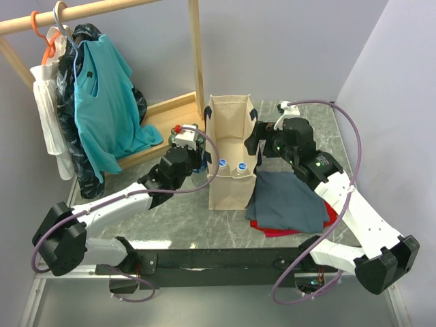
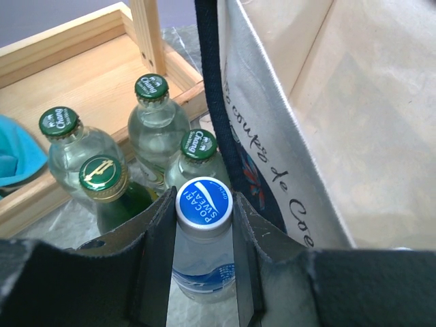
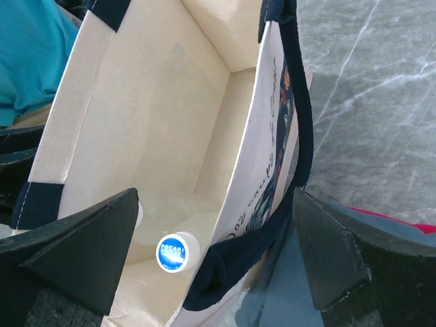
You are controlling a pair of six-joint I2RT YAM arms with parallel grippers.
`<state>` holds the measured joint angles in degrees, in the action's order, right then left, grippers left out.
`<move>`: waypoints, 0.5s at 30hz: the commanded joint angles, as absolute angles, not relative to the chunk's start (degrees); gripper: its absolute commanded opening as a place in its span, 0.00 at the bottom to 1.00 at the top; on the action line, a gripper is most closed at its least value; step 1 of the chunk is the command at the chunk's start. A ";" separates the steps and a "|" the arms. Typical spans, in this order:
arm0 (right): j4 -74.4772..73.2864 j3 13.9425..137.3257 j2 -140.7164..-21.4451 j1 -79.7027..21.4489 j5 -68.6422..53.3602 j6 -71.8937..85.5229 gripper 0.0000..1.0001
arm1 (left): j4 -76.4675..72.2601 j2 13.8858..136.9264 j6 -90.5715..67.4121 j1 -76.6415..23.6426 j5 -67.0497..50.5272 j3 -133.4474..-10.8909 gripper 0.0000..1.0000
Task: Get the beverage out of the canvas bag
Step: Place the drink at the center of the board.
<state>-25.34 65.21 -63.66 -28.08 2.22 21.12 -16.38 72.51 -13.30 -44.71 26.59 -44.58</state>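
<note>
The beige canvas bag stands upright mid-table, and two blue-capped beverage bottles show inside it. One of their caps appears in the right wrist view. My left gripper is just outside the bag's left wall, shut on the neck of another blue-capped Pocari Sweat bottle. I cannot tell whether that bottle rests on the table. My right gripper is open, straddling the bag's right wall and a navy handle. Its fingers do not press the cloth.
Several green-capped glass bottles stand close to the left of the held bottle, by the wooden rack base. Clothes hang from the rack at the back left. A folded grey-blue cloth lies on red fabric to the right of the bag.
</note>
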 commanded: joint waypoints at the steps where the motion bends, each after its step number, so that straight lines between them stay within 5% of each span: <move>1: -24.08 65.30 -64.07 -27.77 2.64 20.22 1.00 | -25.40 71.54 -14.59 -44.83 25.22 -49.48 0.01; 15: -23.91 65.13 -64.25 -27.77 2.28 20.30 1.00 | -26.01 71.98 -15.55 -45.17 25.31 -48.96 0.01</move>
